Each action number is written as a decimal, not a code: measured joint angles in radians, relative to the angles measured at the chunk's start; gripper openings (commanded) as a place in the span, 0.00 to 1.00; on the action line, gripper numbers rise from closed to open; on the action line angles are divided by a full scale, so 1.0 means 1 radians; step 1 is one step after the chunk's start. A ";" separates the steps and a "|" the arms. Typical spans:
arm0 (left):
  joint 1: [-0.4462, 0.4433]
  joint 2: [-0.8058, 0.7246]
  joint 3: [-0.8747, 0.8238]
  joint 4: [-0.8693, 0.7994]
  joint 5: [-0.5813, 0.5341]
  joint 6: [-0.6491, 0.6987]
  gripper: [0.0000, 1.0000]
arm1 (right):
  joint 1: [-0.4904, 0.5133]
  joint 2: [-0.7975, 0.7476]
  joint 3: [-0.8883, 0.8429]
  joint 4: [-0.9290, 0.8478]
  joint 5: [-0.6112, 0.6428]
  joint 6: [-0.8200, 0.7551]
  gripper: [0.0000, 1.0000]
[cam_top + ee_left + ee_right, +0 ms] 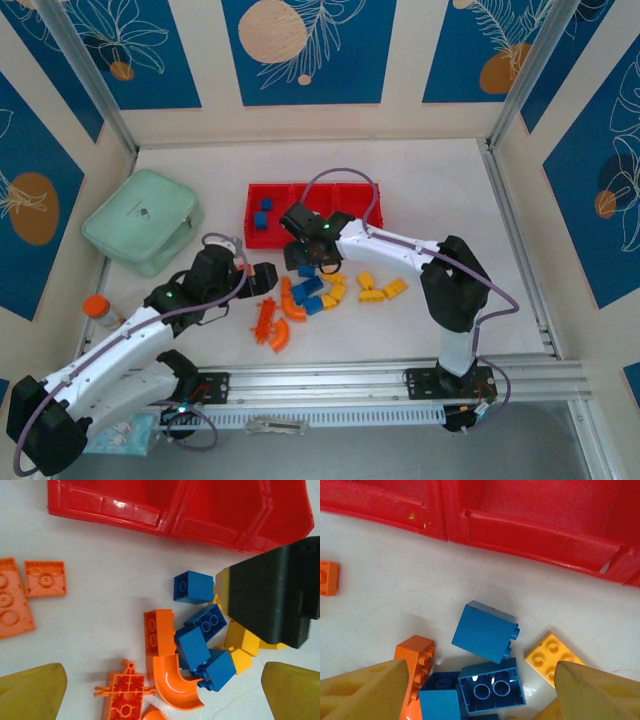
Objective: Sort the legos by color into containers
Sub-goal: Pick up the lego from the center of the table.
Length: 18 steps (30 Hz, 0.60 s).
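Observation:
The red tray [365,200] lies at the back centre; its left compartment holds a few blue bricks [262,215]. A mixed pile of legos [315,290] sits in front of it. My right gripper [482,695] hangs open over the pile, straddling a hollow-side-up blue brick [492,690], with another blue brick [485,632] just beyond. A yellow plate [552,657] lies by its right finger and an orange brick [415,665] by its left. My left gripper [162,700] is open above a curved orange piece [172,675] and a ridged orange plate [122,697].
A mint-green lidded case [145,220] sits at the back left. An orange-capped bottle [97,308] stands by the left arm. More yellow bricks [380,290] lie right of the pile. Two flat orange plates [45,578] rest left of the pile. A metal rail [400,380] runs along the front.

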 measured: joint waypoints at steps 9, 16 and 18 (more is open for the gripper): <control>-0.015 -0.005 -0.045 0.039 -0.019 -0.028 0.99 | 0.009 0.084 -0.006 0.043 0.034 0.125 0.71; -0.015 -0.035 -0.047 0.038 -0.046 -0.038 0.99 | 0.010 0.149 -0.003 0.047 0.051 0.143 0.62; -0.015 -0.042 -0.047 0.037 -0.051 -0.038 0.99 | 0.010 0.161 0.003 0.046 0.052 0.143 0.60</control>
